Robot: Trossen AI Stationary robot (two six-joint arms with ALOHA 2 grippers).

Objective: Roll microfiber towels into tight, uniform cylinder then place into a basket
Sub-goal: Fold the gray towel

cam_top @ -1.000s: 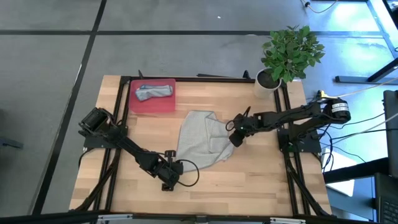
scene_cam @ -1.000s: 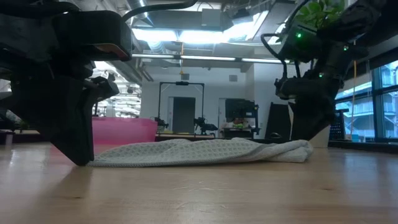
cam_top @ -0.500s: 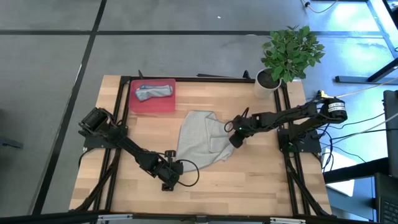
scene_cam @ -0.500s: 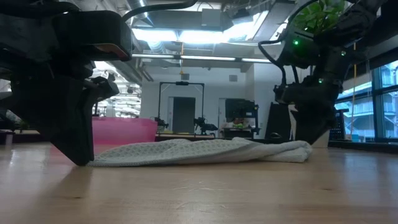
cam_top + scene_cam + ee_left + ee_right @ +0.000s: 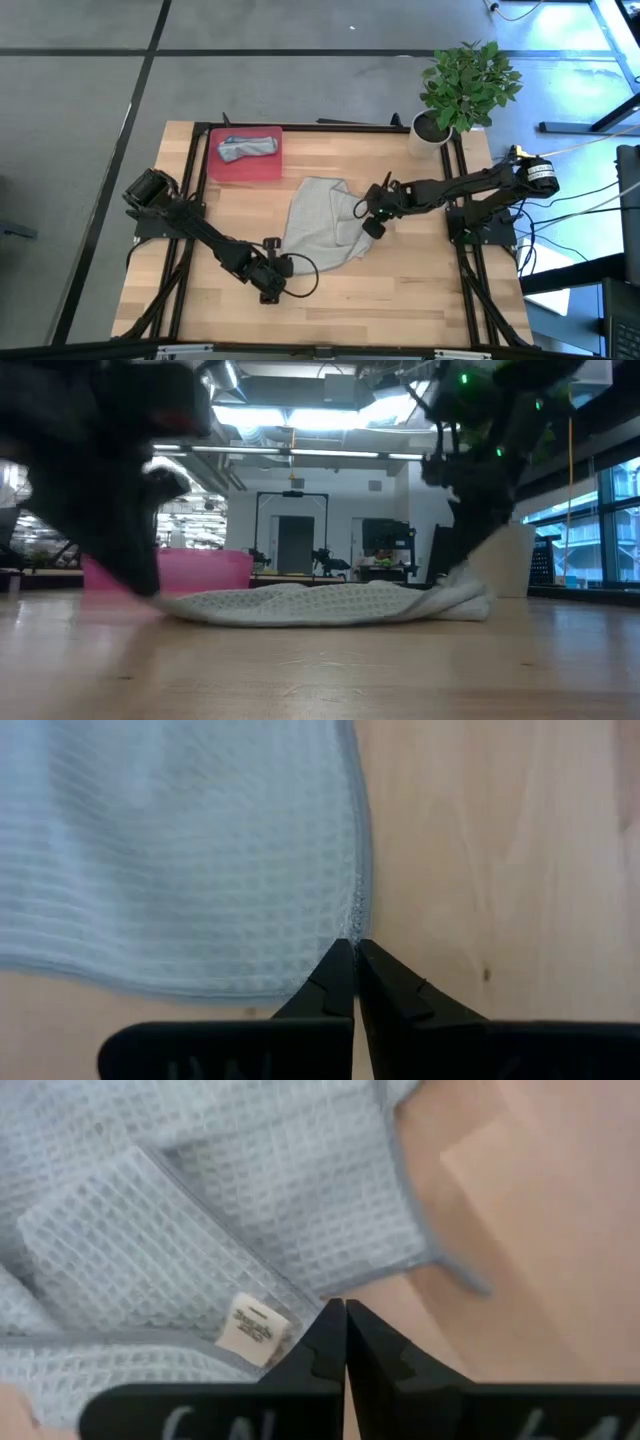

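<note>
The grey microfiber towel (image 5: 320, 225) lies crumpled and partly folded in the middle of the table. My left gripper (image 5: 352, 948) is shut at its near-left edge, and in the high view the left gripper (image 5: 280, 268) sits at that corner. My right gripper (image 5: 345, 1310) is shut at the towel's right edge, where the high view shows the right gripper (image 5: 366, 226). A white label (image 5: 252, 1327) shows beside its fingers. The red basket (image 5: 268, 168) stands at the far left with a bunched pale towel (image 5: 245, 148) resting in it. My left gripper pinches the grey towel's hemmed edge (image 5: 352, 920) at its near-left corner, between the two fingertips. The hem puckers there. The fingers come slanting down from the near left. The rest of the cloth lies on the table. My right gripper pinches the towel's right edge (image 5: 330, 1292) between its fingertips, close to the label, coming down from the right. That end of the cloth (image 5: 468, 588) is drawn up off the table toward the fingers; the middle stays on the wood.
A white pot with a green plant (image 5: 432, 130) stands at the far right corner. Black frame rails (image 5: 192, 180) run along the table's left and right sides. Bare wood (image 5: 400, 290) lies along the near side of the table.
My right gripper has shut on the towel's right edge, moved a little toward the table's left and risen, drawing that end of the cloth up. My left gripper, still shut, has risen slightly at the towel's near-left end and is blurred with motion.
</note>
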